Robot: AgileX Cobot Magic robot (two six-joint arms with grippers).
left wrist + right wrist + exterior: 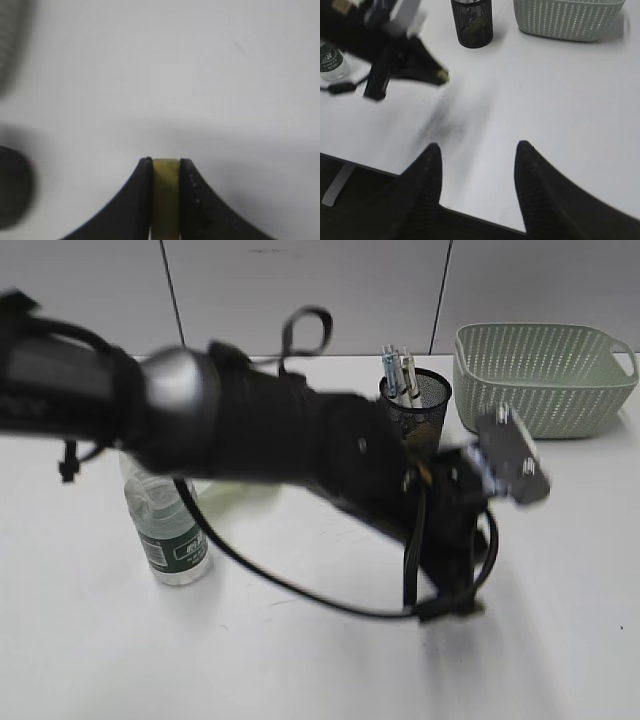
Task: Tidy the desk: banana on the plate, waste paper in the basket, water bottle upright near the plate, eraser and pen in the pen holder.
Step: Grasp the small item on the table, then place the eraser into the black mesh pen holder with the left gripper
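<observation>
My left gripper (165, 160) is shut on a small yellowish block, the eraser (165, 190), above the white desk (560, 570). The left arm reaches across the middle, blurred, with its tip (462, 608) in front of the black mesh pen holder (415, 400), which holds pens (398, 370). The water bottle (170, 530) stands upright at the left. A pale-green bit of the plate (238, 495) shows behind the arm. My right gripper (477, 150) is open and empty over the desk's front edge. The banana and waste paper are not visible.
The grey-green basket (545, 375) stands at the back right, right of the pen holder; both also show in the right wrist view, basket (565, 20) and holder (472, 22). A grey panelled wall runs behind the desk.
</observation>
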